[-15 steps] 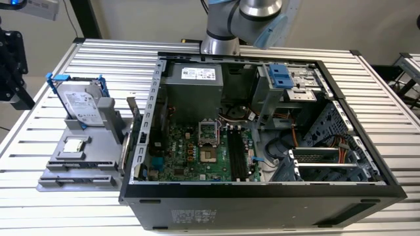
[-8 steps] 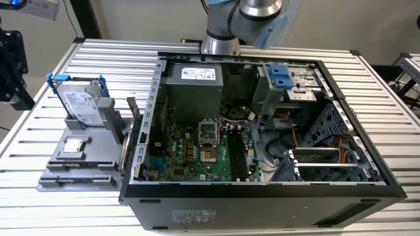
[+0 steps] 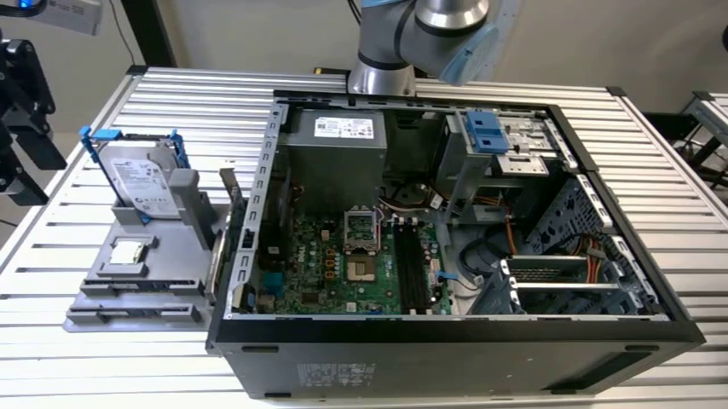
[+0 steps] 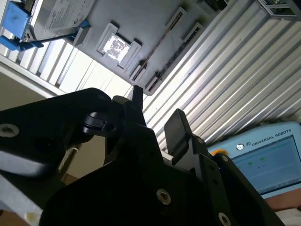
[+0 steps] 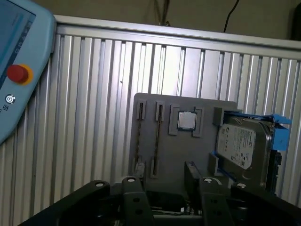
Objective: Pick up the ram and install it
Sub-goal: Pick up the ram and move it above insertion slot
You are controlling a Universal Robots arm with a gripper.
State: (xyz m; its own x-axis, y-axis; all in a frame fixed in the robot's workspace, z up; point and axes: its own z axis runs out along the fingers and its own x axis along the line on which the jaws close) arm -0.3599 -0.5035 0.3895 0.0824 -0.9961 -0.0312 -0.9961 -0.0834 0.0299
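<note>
The ram (image 5: 159, 137) is a thin dark stick standing on edge in the slots of a grey holder (image 5: 183, 150), beside the small square CPU chip (image 5: 186, 121). In the second wrist view the ram (image 4: 160, 42) runs as a thin dark line across that holder (image 4: 141, 28). My gripper (image 5: 162, 188) hangs well above the holder, apart from the ram. Its black fingers (image 4: 176, 127) stand apart with nothing between them, so the gripper (image 4: 155, 110) is open. The arm (image 3: 427, 25) rises behind the open computer case (image 3: 455, 332), whose motherboard (image 3: 341, 264) shows long black memory slots (image 3: 412, 264).
A silver hard drive in a blue-handled frame (image 3: 142, 179) stands upright on the holder (image 3: 136, 298), left of the case in the exterior view. A light blue teach pendant (image 5: 14, 70) with a red button lies on the ribbed aluminium table (image 3: 68, 213).
</note>
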